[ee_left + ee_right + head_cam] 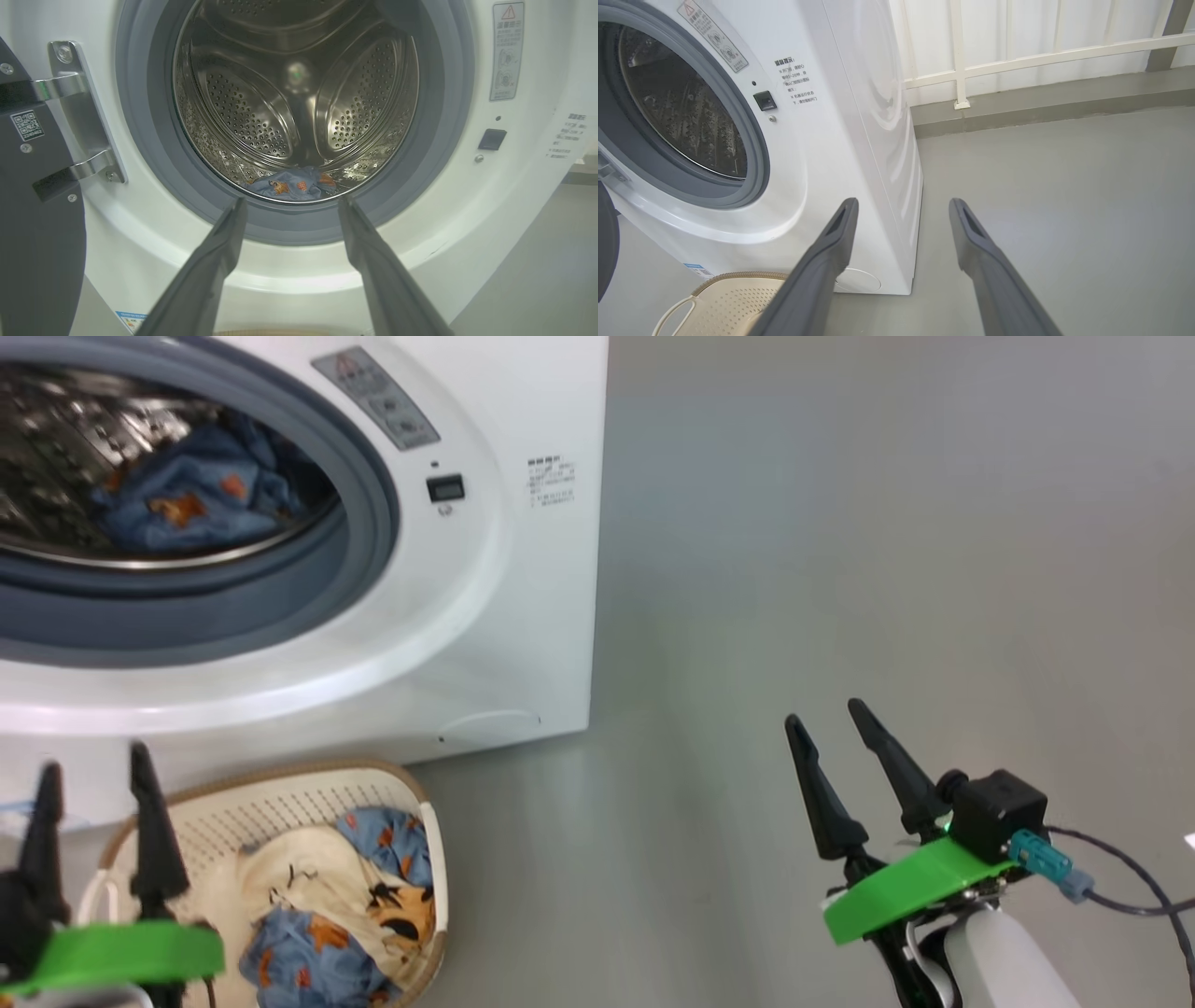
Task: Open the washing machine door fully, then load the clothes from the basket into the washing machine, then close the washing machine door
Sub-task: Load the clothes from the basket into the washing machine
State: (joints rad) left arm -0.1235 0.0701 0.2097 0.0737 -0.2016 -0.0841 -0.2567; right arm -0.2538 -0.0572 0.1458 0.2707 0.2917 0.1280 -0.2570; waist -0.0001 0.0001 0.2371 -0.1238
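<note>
Left fingers (154,831) spread empty by the basket (280,803) of clothes (317,896); right fingers (822,803) spread too.

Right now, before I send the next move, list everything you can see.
White front-loading washing machine: one, white, front left.
Round door: one, dark grey, swung open.
Printed garment: one, light blue, inside steel drum.
Perforated plastic basket: one, cream, before the machine.
Printed clothes bundle: one, blue and cream, in basket.
Railing: one, white, by wall beyond machine.
Left gripper: one, dark, open, facing drum.
Right gripper: one, dark, open, over grey floor.
</note>
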